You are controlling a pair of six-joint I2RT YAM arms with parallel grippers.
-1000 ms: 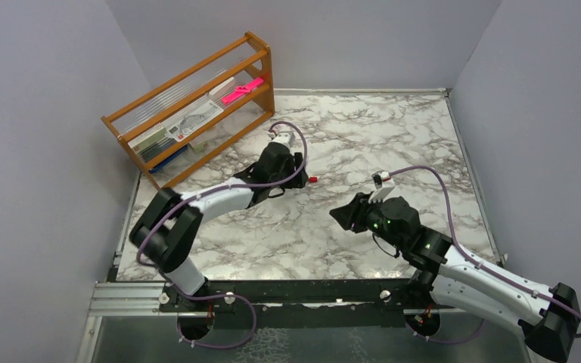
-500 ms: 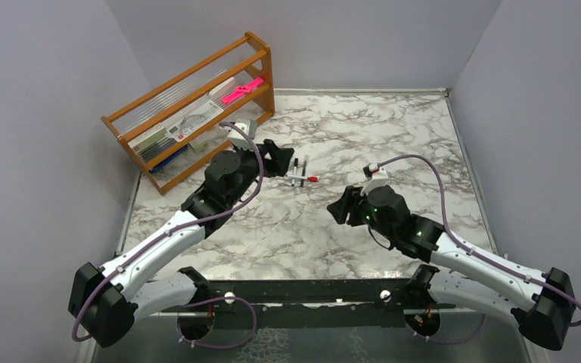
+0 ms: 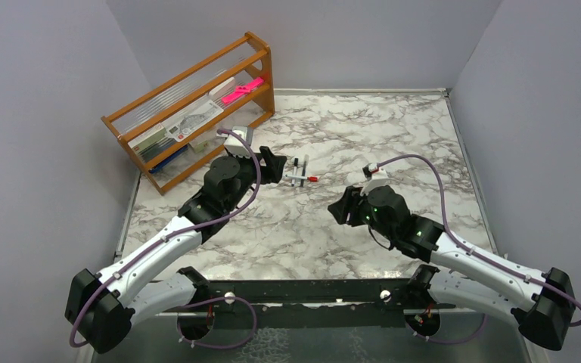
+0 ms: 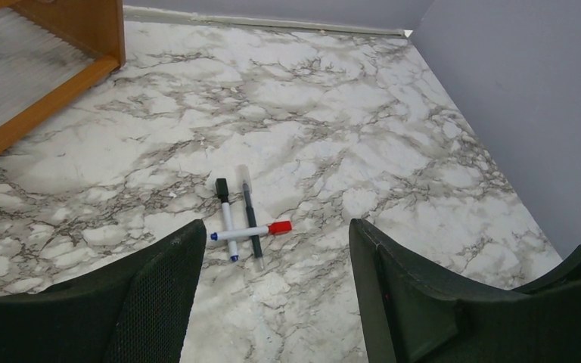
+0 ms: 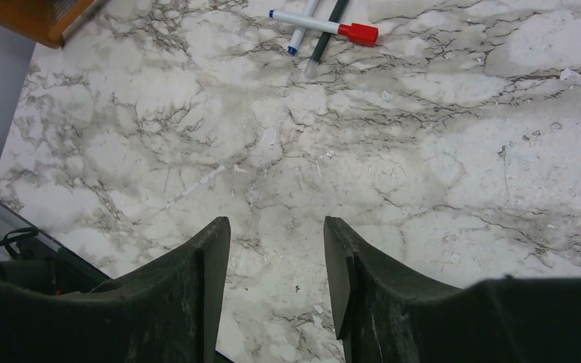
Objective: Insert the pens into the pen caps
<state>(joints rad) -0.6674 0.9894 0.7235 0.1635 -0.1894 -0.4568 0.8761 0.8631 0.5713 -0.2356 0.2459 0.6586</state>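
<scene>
While reaching over the marble table (image 3: 393,136), hovering with left gripper (image 3: 278,164) spread wide and empty, just short of the pens (image 4: 238,223). Same deal with right gripper (image 3: 336,209): parted, gripping nothing. Lying crossed in a tiny pile mid-table, slim sticks, red cap (image 4: 280,227) and black cap (image 4: 221,186) fitted on the white ones. Back-left, wooden slatted rack (image 3: 261,57) holding a pink thing (image 3: 242,91) and flat boxes.

Brightness: bright, even and diffuse in all three views.
Shadows: faint and soft-edged, close under the pens (image 4: 242,232) on the marble tabletop (image 4: 363,113).
Glare: pale washed patches on the tabletop in the right wrist view.
Blur: none on the wooden rack (image 4: 53,53) in the left wrist view's upper-left corner.
Sharpness: pens crisp in both wrist views.
</scene>
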